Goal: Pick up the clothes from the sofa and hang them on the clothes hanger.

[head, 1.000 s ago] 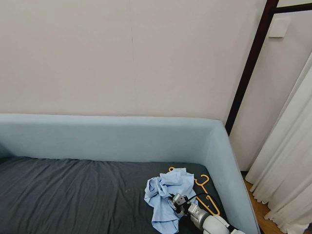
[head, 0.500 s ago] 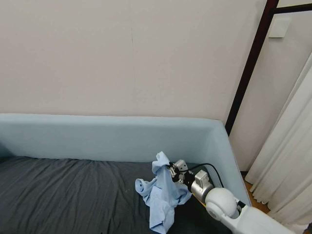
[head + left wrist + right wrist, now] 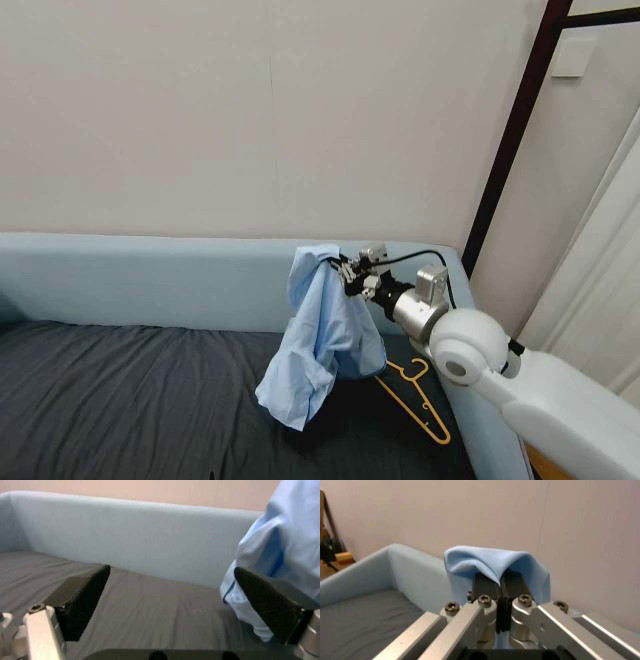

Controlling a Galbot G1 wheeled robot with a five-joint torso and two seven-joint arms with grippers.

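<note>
Pale-blue padding is walling the sofa (image 3: pixel 150 280) along its back and right end, while its dark seat (image 3: pixel 120 400) is lying wide and bare toward the left. The light-blue shirt (image 3: pixel 325 330) is hanging over the right corner, long axis near vertical, loose end pointing down at the seat. An orange hanger (image 3: pixel 415 395) is lying flat beneath, hook toward the backrest. The right claw (image 3: pixel 345 268) is clenching the shirt's top fold at backrest height. The left claw (image 3: pixel 172 575) is gaping, released, over the seat.

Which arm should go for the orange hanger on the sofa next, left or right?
Probably the left for the hanger. The right gripper is shut on the blue shirt, holding it up; the left gripper is open and free, low over the seat beside the shirt.
</note>
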